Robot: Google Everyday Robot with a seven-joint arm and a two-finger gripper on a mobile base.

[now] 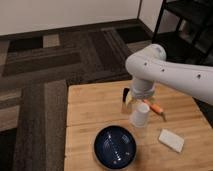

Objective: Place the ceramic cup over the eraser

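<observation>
Camera view: gripper (128,100) high over the table (90,110).
Jaws apparently wide, holding nothing (eraser (125,92) just behind it); ceramic cup (140,115) close beside it.

The gripper (130,99) hangs over the wooden table (90,107), close beside the ceramic cup (140,115).
</observation>
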